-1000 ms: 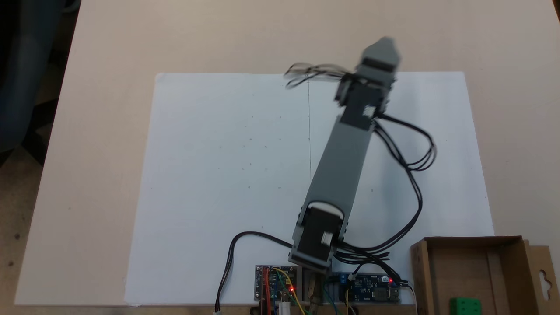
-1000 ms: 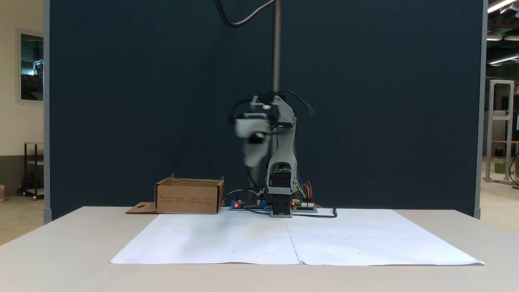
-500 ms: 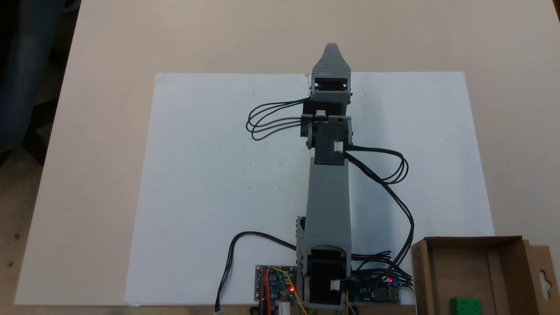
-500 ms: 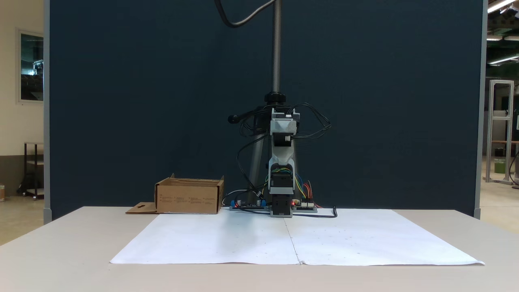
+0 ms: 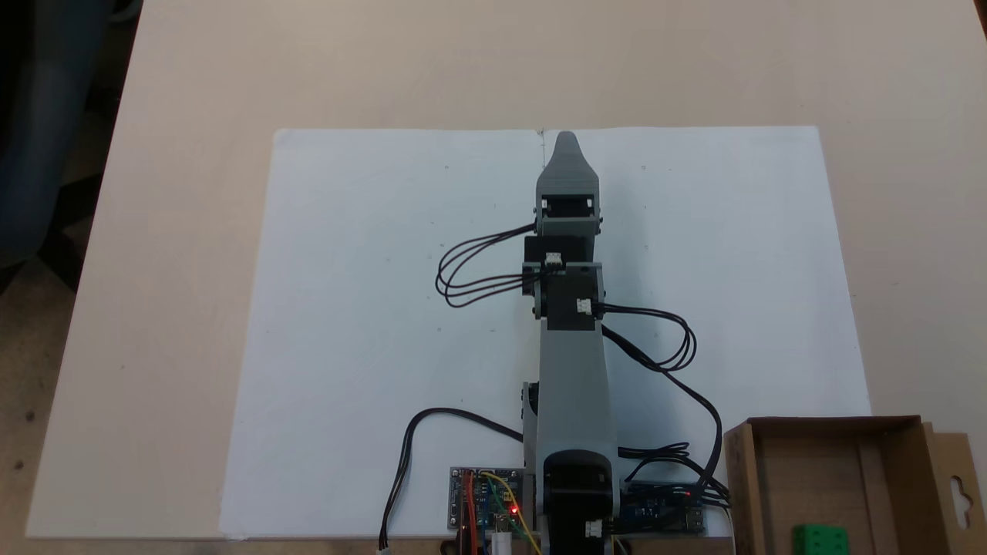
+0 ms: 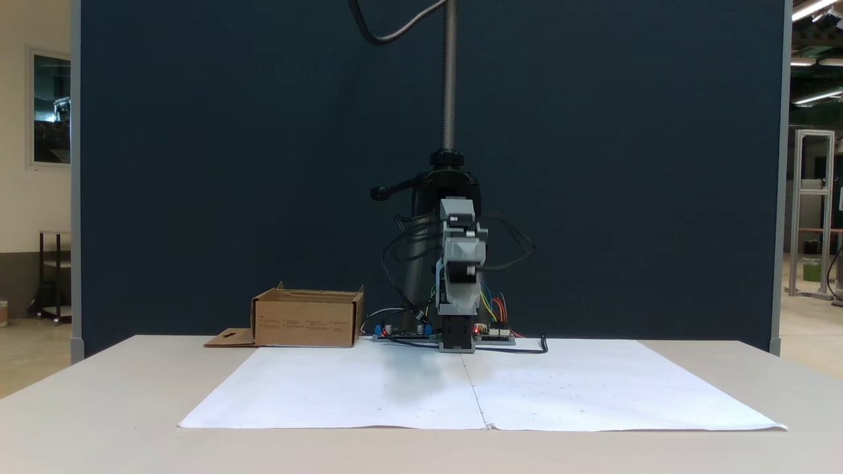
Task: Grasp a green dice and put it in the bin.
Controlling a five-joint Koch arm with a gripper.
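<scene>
The green dice [image 5: 820,539] sits inside the bin [image 5: 894,426], near its lower edge in a fixed view. The gripper [image 5: 566,139] points away from the bin, out over the white sheet [image 5: 370,308]; its jaws overlap, so I cannot tell whether they are parted.

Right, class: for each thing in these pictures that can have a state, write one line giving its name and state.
green dice: inside the bin, not held.
bin: open-topped, upright, side flap folded out.
gripper: holds nothing visible; open or shut cannot be told.
circuit boards: red lights on.
paper sheet: flat on the table.
</scene>
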